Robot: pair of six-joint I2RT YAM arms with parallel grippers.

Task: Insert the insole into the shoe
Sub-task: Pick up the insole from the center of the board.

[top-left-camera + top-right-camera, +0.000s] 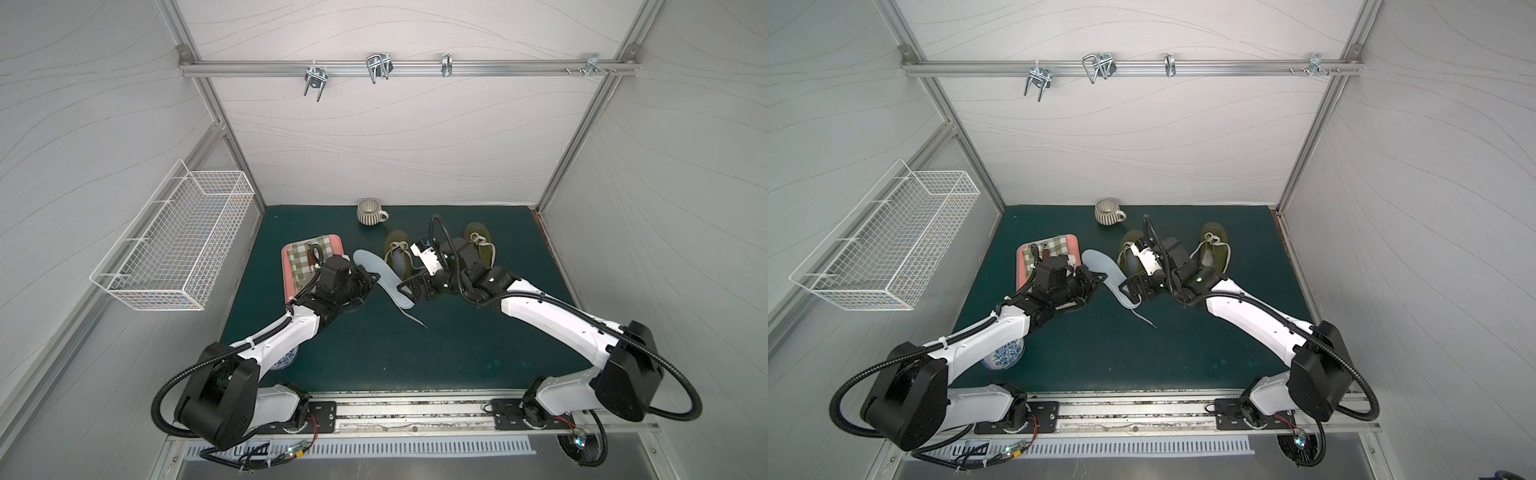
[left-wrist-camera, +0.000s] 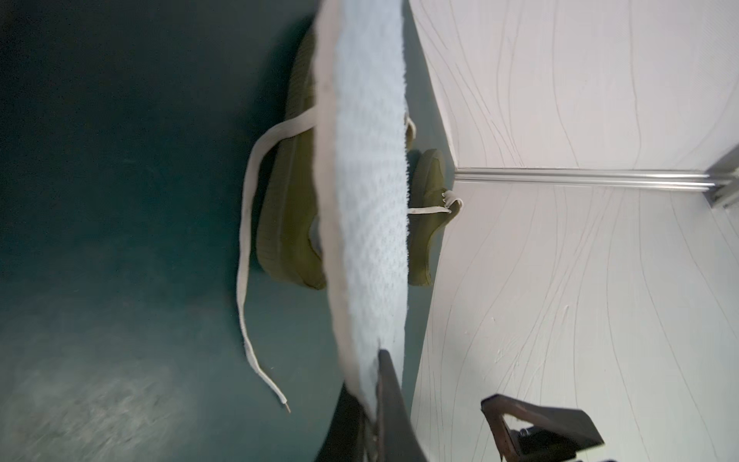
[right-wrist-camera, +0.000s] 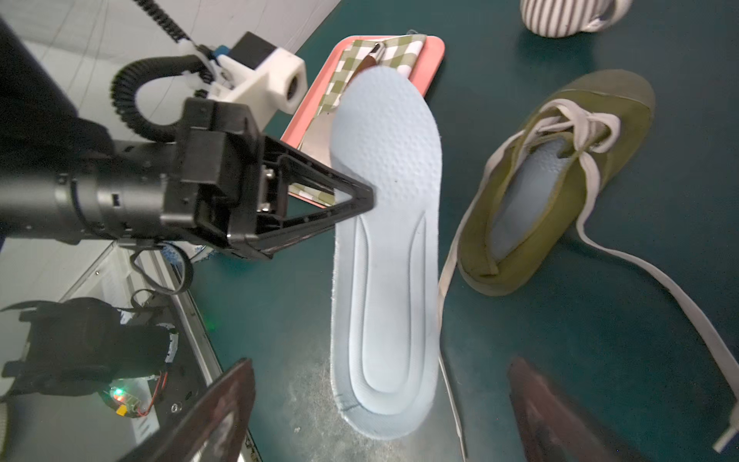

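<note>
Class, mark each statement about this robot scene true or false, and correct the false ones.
1. The left gripper is shut on the edge of the insole. True.
2. The right gripper is clamped on the insole. False: its fingers stand wide open, not closed on it.
3. The striped mug stands on the pink tray. False: it stands on the green mat near the back wall; the tray holds a checked cloth.
4. The lace of an olive shoe trails loose on the mat. True.
</note>
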